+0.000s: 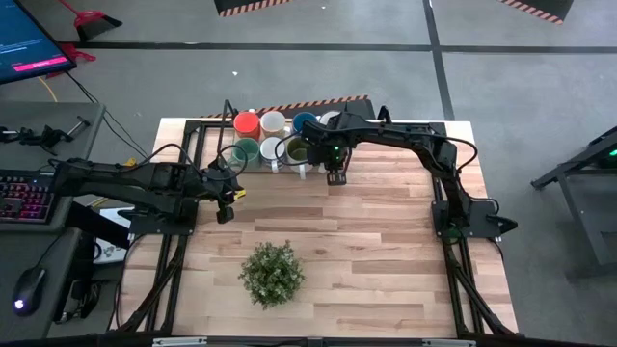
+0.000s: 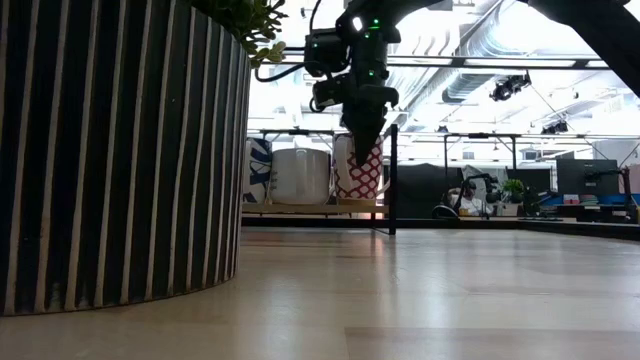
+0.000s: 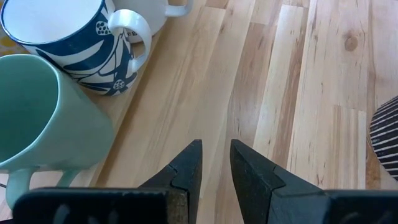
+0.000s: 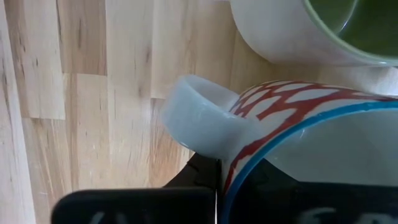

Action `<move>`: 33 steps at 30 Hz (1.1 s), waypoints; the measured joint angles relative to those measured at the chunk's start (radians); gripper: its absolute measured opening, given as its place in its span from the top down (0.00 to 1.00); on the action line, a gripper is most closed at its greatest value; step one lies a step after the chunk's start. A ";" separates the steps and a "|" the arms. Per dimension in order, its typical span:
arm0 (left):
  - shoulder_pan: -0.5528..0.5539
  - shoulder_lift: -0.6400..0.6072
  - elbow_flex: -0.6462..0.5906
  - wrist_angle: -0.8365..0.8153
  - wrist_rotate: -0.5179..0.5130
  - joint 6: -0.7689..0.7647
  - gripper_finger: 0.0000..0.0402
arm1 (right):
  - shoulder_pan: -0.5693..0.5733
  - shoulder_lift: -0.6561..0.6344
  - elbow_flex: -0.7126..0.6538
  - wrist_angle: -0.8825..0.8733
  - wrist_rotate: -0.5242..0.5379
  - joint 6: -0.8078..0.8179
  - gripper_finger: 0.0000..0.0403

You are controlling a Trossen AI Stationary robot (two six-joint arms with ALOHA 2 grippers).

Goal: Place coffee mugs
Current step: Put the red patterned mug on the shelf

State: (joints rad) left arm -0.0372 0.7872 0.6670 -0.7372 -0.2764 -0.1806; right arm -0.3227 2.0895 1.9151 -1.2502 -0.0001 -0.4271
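Observation:
Several coffee mugs stand in two rows at the table's far edge: orange (image 1: 247, 123), white (image 1: 273, 122), blue (image 1: 304, 122), teal (image 1: 247, 149), olive-green inside (image 1: 296, 151). My right gripper (image 1: 335, 175) points down just in front of them, shut on a white mug with a red pattern and blue rim (image 2: 358, 175). My left gripper (image 3: 216, 149) hangs open over bare wood at the left, close to the teal mug (image 3: 37, 118) and a blue-patterned mug (image 3: 68, 43), touching neither. My right gripper comes from above, pointing down, at the red-patterned mug's rim right beside its handle (image 4: 199, 124). One finger (image 4: 205, 171) shows outside the wall and the other seems to be inside; the mug hides the tips. The mug stays roughly upright; whether its base is lifted clear I cannot tell.
A bushy potted plant (image 1: 272, 273) in a striped pot (image 2: 120, 150) stands near the table's front middle. The standing mugs rest on a low wooden board (image 2: 300, 209) with a black post (image 2: 392, 180) beside them. Bare wood lies between plant and mugs.

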 joint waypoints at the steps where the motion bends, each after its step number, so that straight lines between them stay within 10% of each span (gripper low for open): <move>1: 0.000 0.000 0.000 0.000 0.000 0.000 0.82 | 0.000 0.000 0.000 0.000 0.000 0.000 0.99; 33: 0.000 0.000 0.000 0.000 0.000 -0.002 0.82 | 0.000 0.000 0.000 0.006 0.026 0.007 0.95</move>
State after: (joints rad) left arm -0.0372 0.7872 0.6670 -0.7372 -0.2764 -0.1825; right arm -0.3229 2.0892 1.9149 -1.2446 0.0257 -0.4198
